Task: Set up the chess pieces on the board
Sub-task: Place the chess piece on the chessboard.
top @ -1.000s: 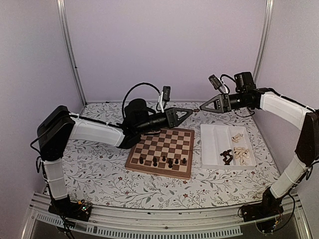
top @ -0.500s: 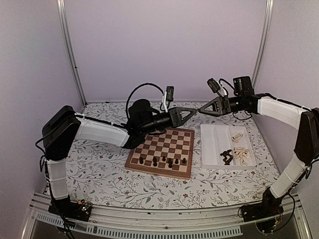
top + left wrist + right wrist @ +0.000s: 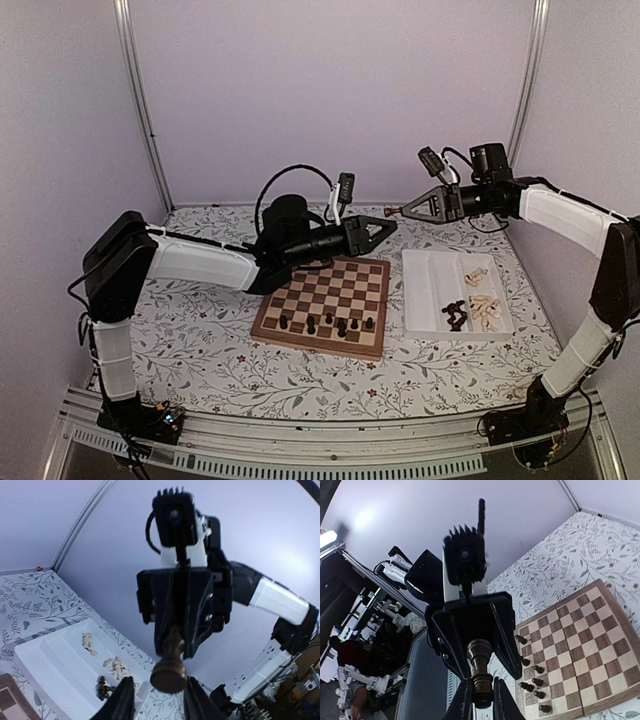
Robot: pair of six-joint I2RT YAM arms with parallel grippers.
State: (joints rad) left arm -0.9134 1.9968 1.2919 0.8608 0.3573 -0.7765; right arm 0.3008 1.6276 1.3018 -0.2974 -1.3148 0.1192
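A: Nearest first: what sits on the floral desk [image 3: 200, 340]?

B: The square wooden chessboard [image 3: 322, 305] with dark brown and cream checks. A handful of small dark pieces [image 3: 328, 322] stand upright in its rows at 6 o'clock. The other squares are bare.

A: And at its 3 o'clock?

B: The white rectangular plastic tray [image 3: 425, 290], just beside the board. Its right-hand compartments hold a heap of cream pieces [image 3: 486, 310], a few more behind them, and a small dark cluster [image 3: 456, 315], all lying down. The left compartments look empty.

A: Further back, the claws?

B: They meet tip to tip in the air above the board's 12 o'clock edge. The right claw [image 3: 481, 682] is pressed together on one dark brown turned wooden piece [image 3: 480, 655]. The left claw [image 3: 160, 682] stands spread, a finger on each side of the piece's broad end, apparently not touching it.

A: How does that piece lie?

B: Its long axis is roughly level, along the 9-to-3 line, with the broad end toward 9. From the right claw the board lies down at about 7 o'clock. I judge the piece must be turned upright before it goes there. The left arm stretches over the board's far corner and could get in the way.
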